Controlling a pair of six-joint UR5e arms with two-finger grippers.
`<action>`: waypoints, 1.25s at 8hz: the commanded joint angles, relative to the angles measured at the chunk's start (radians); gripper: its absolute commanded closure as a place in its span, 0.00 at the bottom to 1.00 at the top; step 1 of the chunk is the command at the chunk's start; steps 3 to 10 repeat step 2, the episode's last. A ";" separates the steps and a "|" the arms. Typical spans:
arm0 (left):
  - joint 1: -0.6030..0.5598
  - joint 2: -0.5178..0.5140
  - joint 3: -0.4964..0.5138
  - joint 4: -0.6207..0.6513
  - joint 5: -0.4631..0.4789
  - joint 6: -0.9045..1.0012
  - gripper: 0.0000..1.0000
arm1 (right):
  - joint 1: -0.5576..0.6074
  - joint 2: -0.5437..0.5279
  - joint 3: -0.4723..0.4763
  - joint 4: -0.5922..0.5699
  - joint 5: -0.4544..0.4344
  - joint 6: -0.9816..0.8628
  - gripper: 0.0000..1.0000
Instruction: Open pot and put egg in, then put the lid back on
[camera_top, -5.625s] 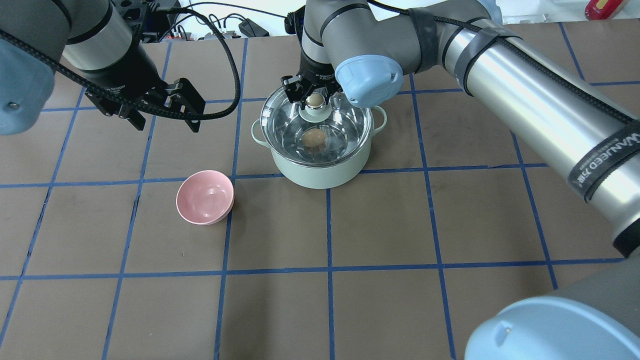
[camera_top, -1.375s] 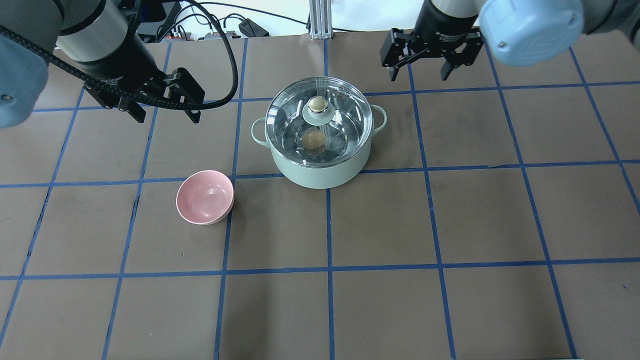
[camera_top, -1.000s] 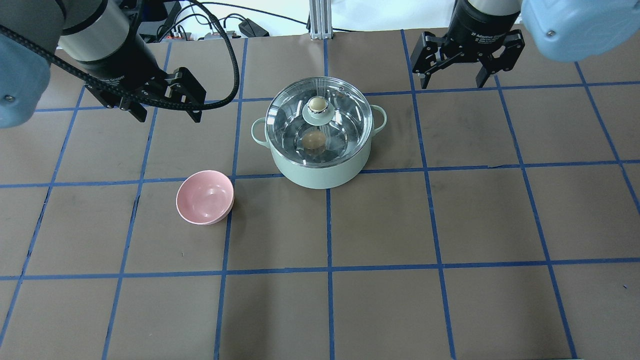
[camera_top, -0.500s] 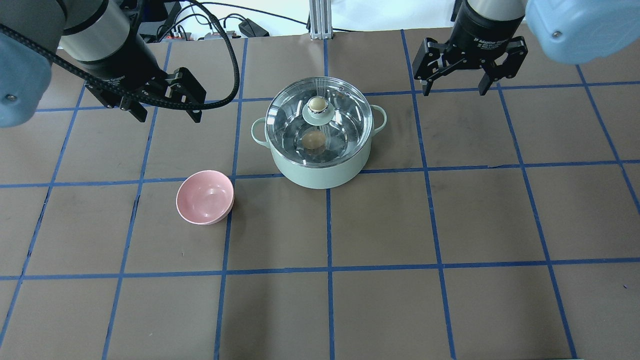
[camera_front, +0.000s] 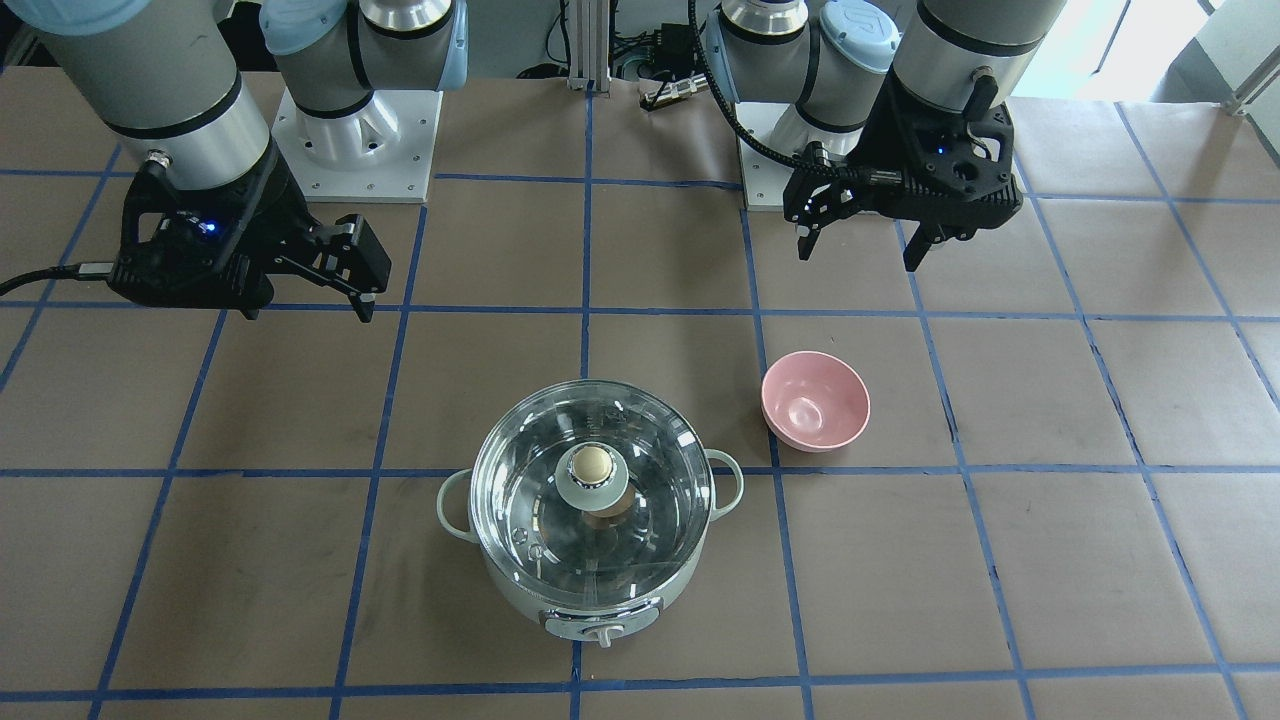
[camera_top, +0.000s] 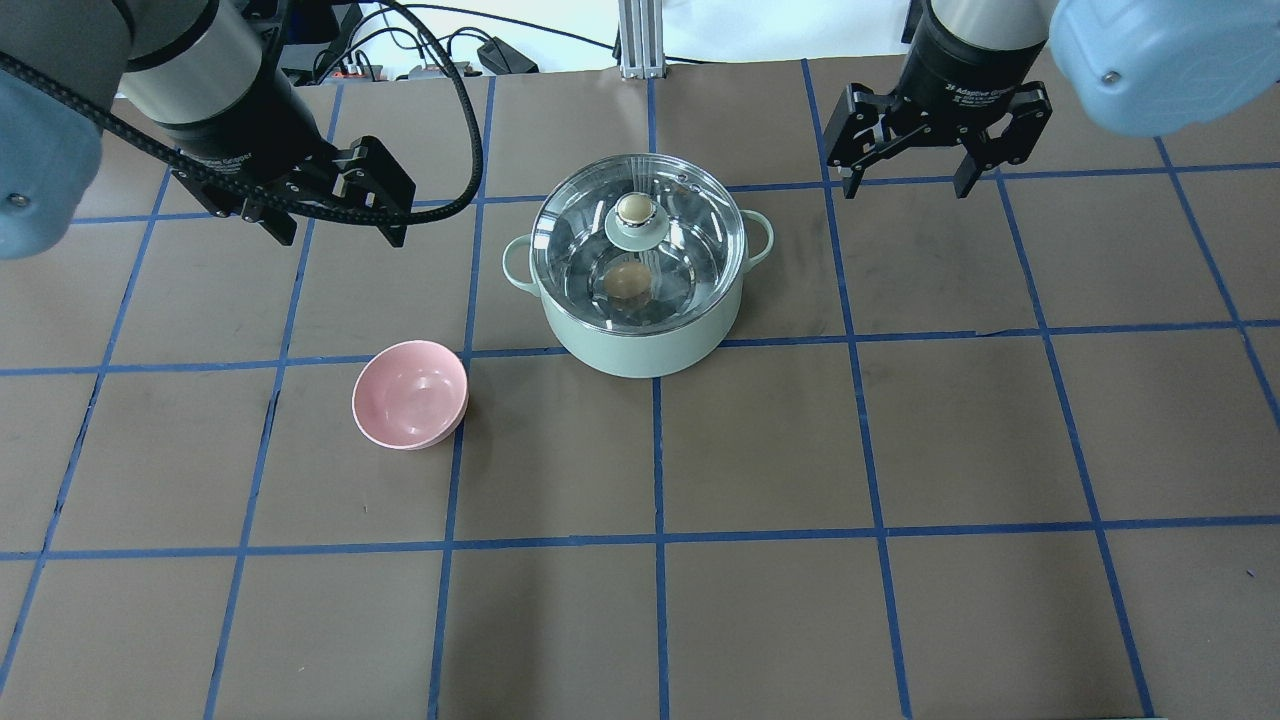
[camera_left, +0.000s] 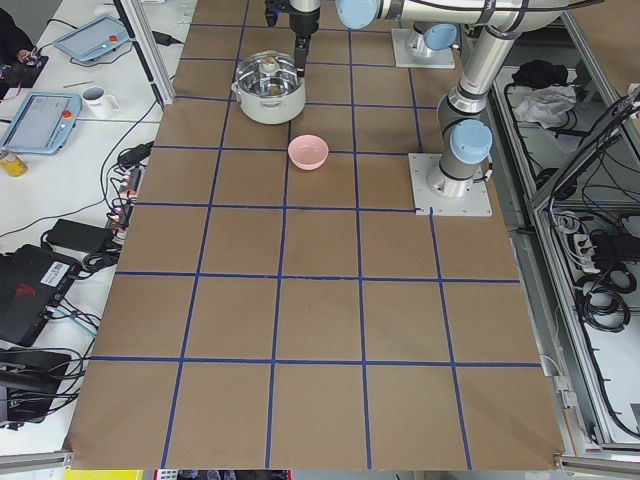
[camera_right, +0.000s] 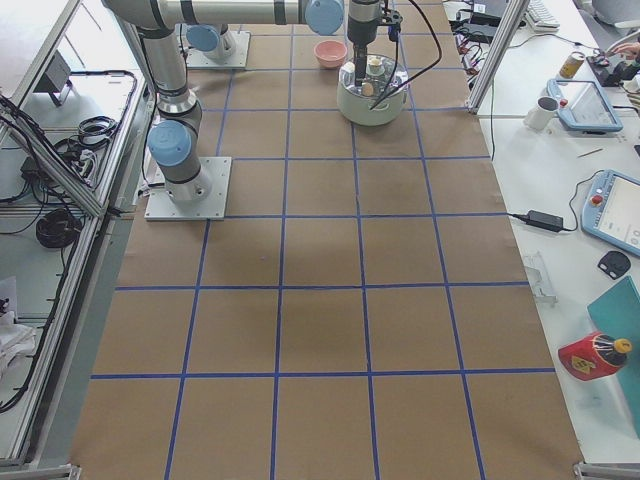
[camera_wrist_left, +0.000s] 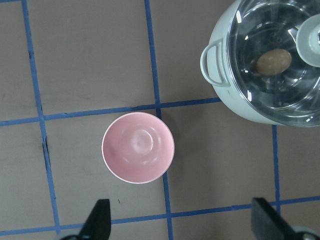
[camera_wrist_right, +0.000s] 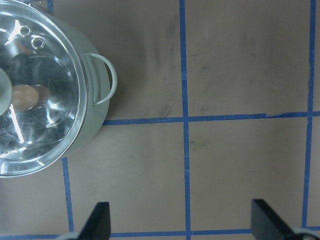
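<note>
The mint-green pot (camera_top: 640, 345) stands mid-table with the clear glass lid (camera_top: 690, 245) seated on it, beige knob (camera_top: 634, 209) on top. The tan egg (camera_top: 627, 282) lies inside on the steel bottom, seen through the glass; it also shows in the left wrist view (camera_wrist_left: 273, 61) and the right wrist view (camera_wrist_right: 24, 97). My left gripper (camera_top: 340, 225) is open and empty, high to the pot's left. My right gripper (camera_top: 908, 180) is open and empty, high to the pot's right rear. In the front view the pot (camera_front: 590, 612) sits below both grippers, left (camera_front: 862, 245), right (camera_front: 312, 312).
An empty pink bowl (camera_top: 410, 394) stands on the table at the pot's front left, also in the left wrist view (camera_wrist_left: 138, 148). Blue tape lines grid the brown table. Cables and equipment lie beyond the far edge (camera_top: 480, 55).
My right gripper has let go of the lid knob and drawn away up and to the right, ending open. The lid stays on the pot. The left arm has barely moved.
</note>
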 joint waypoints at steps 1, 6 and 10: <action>-0.001 -0.001 -0.002 -0.002 0.003 0.007 0.00 | -0.001 0.001 0.000 -0.001 -0.005 0.000 0.00; -0.001 0.002 -0.002 -0.002 0.001 0.007 0.00 | 0.001 0.000 0.002 0.003 -0.005 0.000 0.00; -0.001 0.002 -0.002 -0.002 0.001 0.007 0.00 | 0.001 0.000 0.002 0.003 -0.005 0.000 0.00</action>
